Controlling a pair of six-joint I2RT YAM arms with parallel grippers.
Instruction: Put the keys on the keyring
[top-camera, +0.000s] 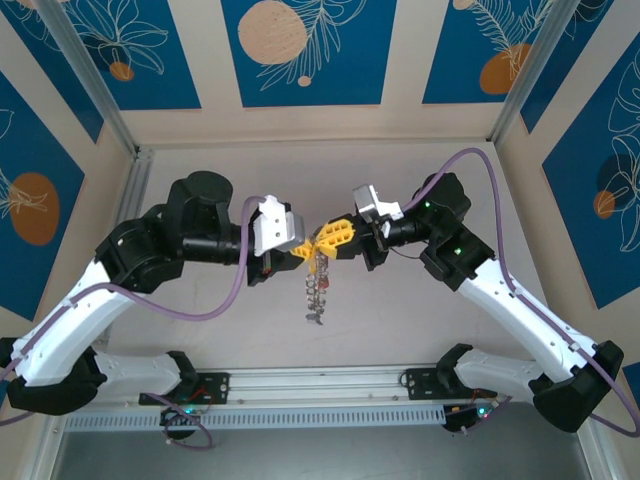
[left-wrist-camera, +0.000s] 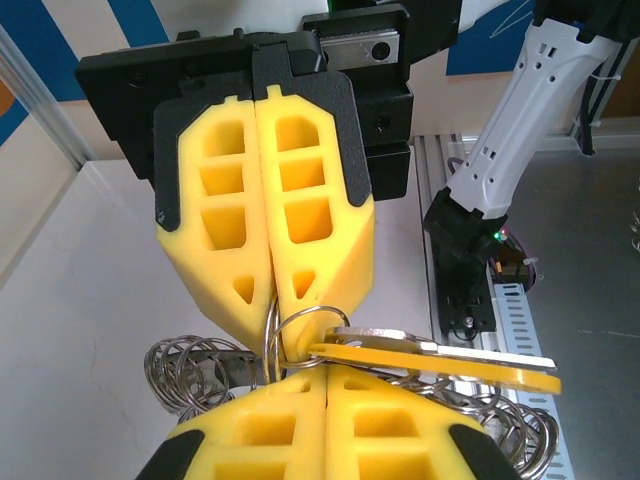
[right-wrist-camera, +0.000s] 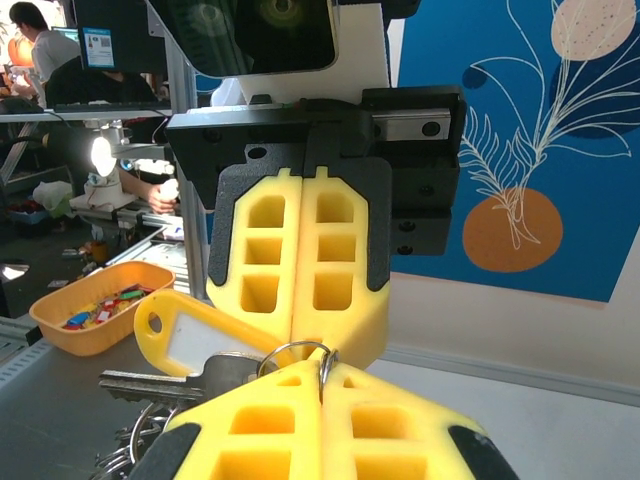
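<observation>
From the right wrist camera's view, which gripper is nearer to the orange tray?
Left. The left gripper sits just beyond the right gripper, tip to tip, on the side towards the orange tray far behind.

Arms: two. Claws: two, the left gripper (top-camera: 303, 248) and the right gripper (top-camera: 334, 238).
Small split ring (left-wrist-camera: 305, 312): one, at the claw tips.
Yellow tag (right-wrist-camera: 190, 340): one, beside the tips.
Silver key (right-wrist-camera: 150, 383): one distinguishable.
Keyring (top-camera: 318, 285): one, below the claws; its loops are too many to count.

The pale table (top-camera: 400, 320) bears a metal rail (top-camera: 320, 383) at its near edge.
</observation>
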